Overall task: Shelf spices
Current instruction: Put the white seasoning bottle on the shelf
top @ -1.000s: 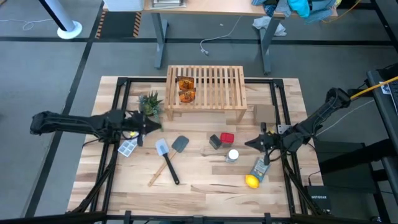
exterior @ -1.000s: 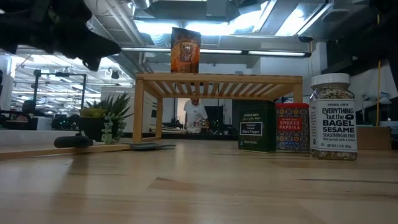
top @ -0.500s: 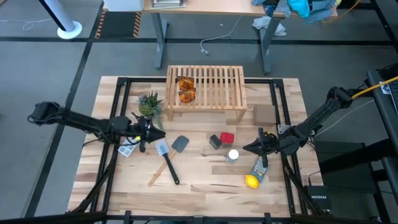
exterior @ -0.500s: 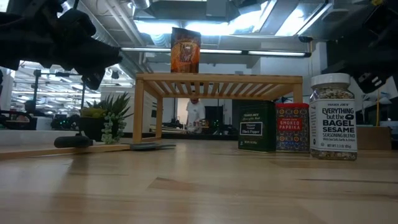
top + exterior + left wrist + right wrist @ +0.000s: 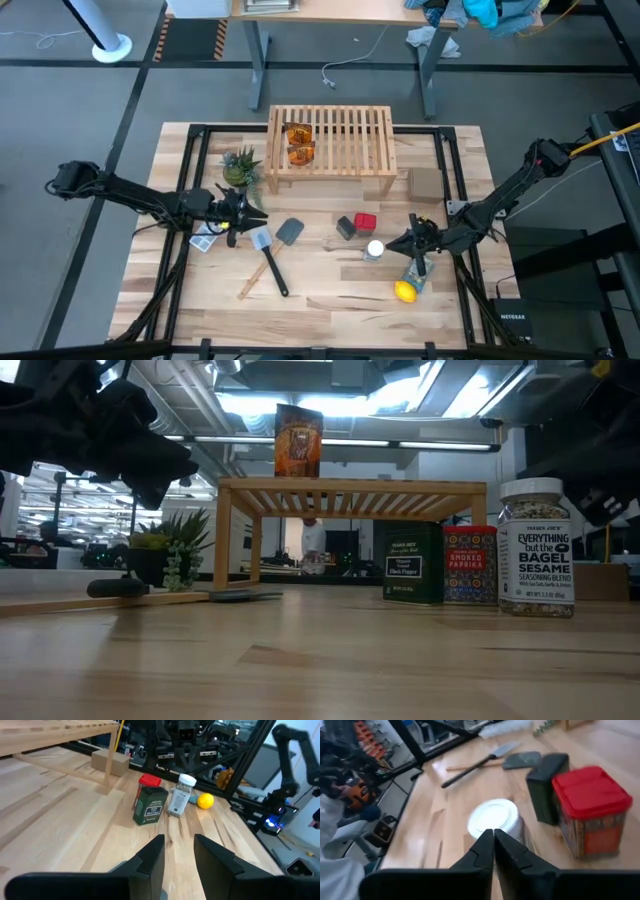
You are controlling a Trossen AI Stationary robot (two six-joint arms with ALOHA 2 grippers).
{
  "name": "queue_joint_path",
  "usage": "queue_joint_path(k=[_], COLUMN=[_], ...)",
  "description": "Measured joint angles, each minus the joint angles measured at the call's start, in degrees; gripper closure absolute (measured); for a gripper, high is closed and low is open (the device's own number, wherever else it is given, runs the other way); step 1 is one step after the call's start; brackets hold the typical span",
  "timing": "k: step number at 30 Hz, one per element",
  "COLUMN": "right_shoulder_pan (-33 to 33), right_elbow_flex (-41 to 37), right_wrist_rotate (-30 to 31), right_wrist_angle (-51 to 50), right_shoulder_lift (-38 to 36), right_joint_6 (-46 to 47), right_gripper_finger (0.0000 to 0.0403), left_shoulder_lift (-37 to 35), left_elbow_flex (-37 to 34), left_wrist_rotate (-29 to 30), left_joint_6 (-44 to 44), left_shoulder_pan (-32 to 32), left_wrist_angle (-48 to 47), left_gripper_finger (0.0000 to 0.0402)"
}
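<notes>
Two amber packets [image 5: 299,143] stand on the left part of the wooden shelf [image 5: 345,140]; one shows in the low view [image 5: 298,440]. The black box [image 5: 346,227], the red box [image 5: 366,220] and the white-capped bottle [image 5: 374,250] stand on the table in front of the shelf. My right gripper [image 5: 394,243] is shut and hovers just right of the bottle; its tips [image 5: 493,832] point at the white cap [image 5: 492,816]. My left gripper [image 5: 248,213] is open over the table's left side, and its wrist view [image 5: 178,840] looks toward the boxes [image 5: 151,806].
Two spatulas [image 5: 272,250] lie between my left gripper and the boxes. A lemon [image 5: 404,291] and a grey-blue packet [image 5: 417,272] lie near the right arm. A small plant [image 5: 240,165] stands left of the shelf and a cardboard box [image 5: 425,183] to its right.
My right gripper has moved toward the table's left and near edges and has come lower, closing in on the bottle. My left gripper has moved toward the table's right and slightly toward the near edge, and it has come down.
</notes>
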State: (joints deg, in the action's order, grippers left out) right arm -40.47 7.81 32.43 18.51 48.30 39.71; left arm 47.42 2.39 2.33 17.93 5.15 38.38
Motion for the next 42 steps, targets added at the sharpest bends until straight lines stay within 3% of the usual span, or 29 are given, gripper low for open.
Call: queue_joint_path(k=[6,13,17,26,37,42], right_shoulder_pan=[2.48,6.46,6.40,6.36,6.36,6.34], right_elbow_flex=[0.00,0.09,0.15,3.12,8.89,9.62], right_wrist_rotate=[2.49,-6.31,-6.64,-8.07,-7.38,-4.13], right_wrist_angle=[6.87,8.82,9.94,12.16,11.14,10.35], right_shoulder_lift=[5.30,8.76,10.13,11.17,21.55,21.89], right_joint_6=[0.58,1.98,2.46,1.75,-1.88,-5.81], right_gripper_finger=[0.0312,0.0237,0.0211,0.0197,0.0196,0.0196], left_shoulder_lift=[-0.02,-0.01,0.00,0.00,0.00,0.00], left_elbow_flex=[0.00,0.00,0.00,0.02,0.04,0.04], left_wrist_rotate=[0.00,0.00,0.00,0.00,-0.02,-0.02], left_joint_6=[-0.13,4.72,4.76,3.69,4.14,2.65], left_shoulder_pan=[-0.02,-0.02,-0.02,-0.02,-0.02,-0.02], left_wrist_angle=[0.24,-0.30,-0.44,-0.49,-3.64,-3.47], left_gripper_finger=[0.0304,0.0304,0.0304,0.0304,0.0304,0.0304])
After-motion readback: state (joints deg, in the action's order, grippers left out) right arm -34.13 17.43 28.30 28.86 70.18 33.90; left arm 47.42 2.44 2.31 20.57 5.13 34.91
